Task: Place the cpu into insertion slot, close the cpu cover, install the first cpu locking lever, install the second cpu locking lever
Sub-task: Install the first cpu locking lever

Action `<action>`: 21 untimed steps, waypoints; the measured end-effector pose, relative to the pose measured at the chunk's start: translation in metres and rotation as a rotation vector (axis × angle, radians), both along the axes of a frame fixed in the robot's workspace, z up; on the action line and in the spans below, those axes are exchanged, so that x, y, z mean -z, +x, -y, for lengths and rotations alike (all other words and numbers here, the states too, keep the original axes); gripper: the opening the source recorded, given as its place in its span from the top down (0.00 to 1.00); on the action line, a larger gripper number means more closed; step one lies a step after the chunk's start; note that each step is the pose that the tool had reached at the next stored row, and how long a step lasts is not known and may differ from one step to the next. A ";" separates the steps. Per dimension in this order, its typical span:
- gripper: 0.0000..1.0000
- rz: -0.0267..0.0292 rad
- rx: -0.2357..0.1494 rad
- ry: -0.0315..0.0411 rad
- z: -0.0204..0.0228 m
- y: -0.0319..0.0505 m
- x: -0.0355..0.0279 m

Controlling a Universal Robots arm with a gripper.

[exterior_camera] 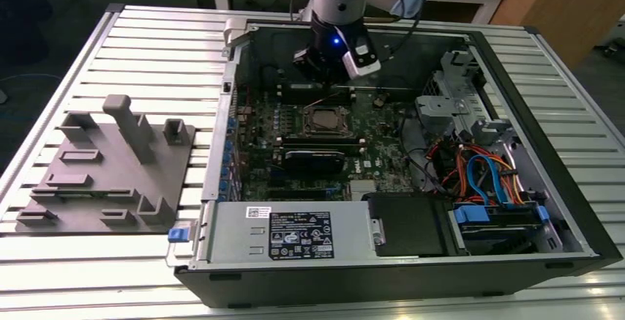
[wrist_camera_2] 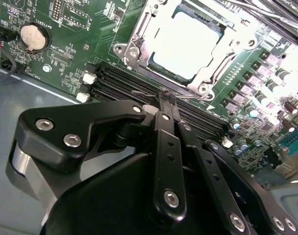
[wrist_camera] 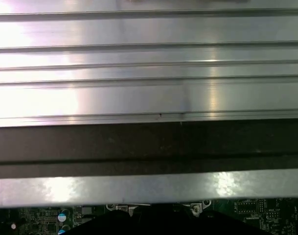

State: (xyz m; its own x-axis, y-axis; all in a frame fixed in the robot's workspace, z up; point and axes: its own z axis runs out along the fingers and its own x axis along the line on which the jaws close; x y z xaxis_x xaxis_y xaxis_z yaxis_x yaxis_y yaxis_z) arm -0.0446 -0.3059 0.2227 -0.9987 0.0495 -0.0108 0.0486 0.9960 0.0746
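One cpu [wrist_camera_2: 185, 44] lies in the one insertion slot [wrist_camera_2: 122, 50], with the one cpu cover [wrist_camera_2: 212, 68] framing it. My pincer [wrist_camera_2: 167, 100] hangs just beside that slot, above the black memory slots [wrist_camera_2: 114, 81]. Its fingers are together, and I see nothing between them. The exterior view adds the open computer case [exterior_camera: 547, 188] on the bench [exterior_camera: 127, 34] and one grey fixture [exterior_camera: 107, 173].

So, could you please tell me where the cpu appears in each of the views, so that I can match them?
Exterior view: the cpu sits in the middle of the green motherboard.
Second wrist view: the cpu lies beyond the pincer, past the memory slots.
First wrist view: I cannot make it out; a green motherboard strip borders the metal rails.
Shared landmark: the green motherboard.
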 end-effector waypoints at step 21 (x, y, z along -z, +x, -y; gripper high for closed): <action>0.89 -0.0011 0.000 0.0000 -0.0007 0.0108 0.0091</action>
